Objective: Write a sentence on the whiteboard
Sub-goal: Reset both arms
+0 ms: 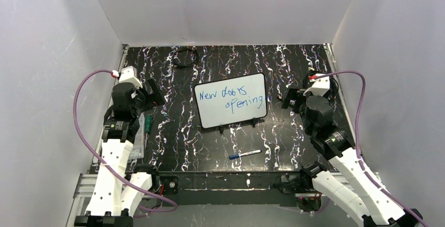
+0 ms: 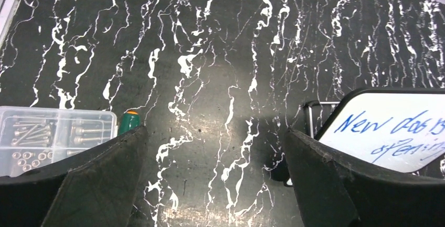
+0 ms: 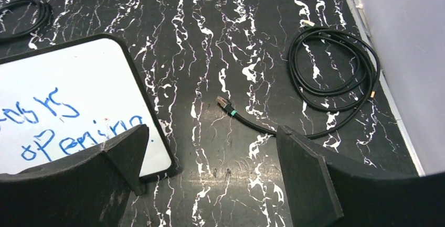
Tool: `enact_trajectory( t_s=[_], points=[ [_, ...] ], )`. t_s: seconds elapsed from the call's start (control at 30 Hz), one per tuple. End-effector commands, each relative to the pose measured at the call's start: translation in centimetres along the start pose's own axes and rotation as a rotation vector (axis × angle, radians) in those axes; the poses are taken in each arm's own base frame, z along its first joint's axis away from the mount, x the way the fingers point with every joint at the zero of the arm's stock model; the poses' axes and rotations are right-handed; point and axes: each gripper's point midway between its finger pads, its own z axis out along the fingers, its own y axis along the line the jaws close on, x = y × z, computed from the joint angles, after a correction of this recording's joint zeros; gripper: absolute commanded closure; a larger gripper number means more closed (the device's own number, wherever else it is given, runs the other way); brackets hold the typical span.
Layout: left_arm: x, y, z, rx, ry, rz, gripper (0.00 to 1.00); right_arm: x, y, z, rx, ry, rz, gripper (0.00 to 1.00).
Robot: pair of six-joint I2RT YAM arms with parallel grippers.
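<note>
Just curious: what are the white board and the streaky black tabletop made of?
The small white rectangular whiteboard looks like smooth coated sheet, its thin dark frame probably plastic; blue ink sits crisply. The black white-veined tabletop looks like marble-print laminate or film, semi-gloss given its glare.

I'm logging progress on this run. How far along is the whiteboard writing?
Done: the whiteboard carries the sentence in blue, two lines reading roughly "New doors opening". In hand: nothing; the marker lies loose in front of the board, and the left gripper and right gripper both have fingers spread and empty. Left: apparently nothing, unless more words are wanted.
</note>
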Motion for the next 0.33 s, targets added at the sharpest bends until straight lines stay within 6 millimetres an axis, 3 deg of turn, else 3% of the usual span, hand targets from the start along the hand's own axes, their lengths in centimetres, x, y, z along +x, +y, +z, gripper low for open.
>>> enact_trajectory(
  t_s=[0.0, 0.3],
  points=[
    [-0.5, 1.7, 0.1, -0.083, -0.056, 0.007, 0.02, -1.8, -0.6, 0.0, 0.034, -0.064, 0.006, 0.01],
    [-1.1, 3.1, -1.0, -0.146, -0.113, 0.025, 0.02, -1.8, -0.7, 0.0, 0.042, -0.072, 0.014, 0.01]
  ],
)
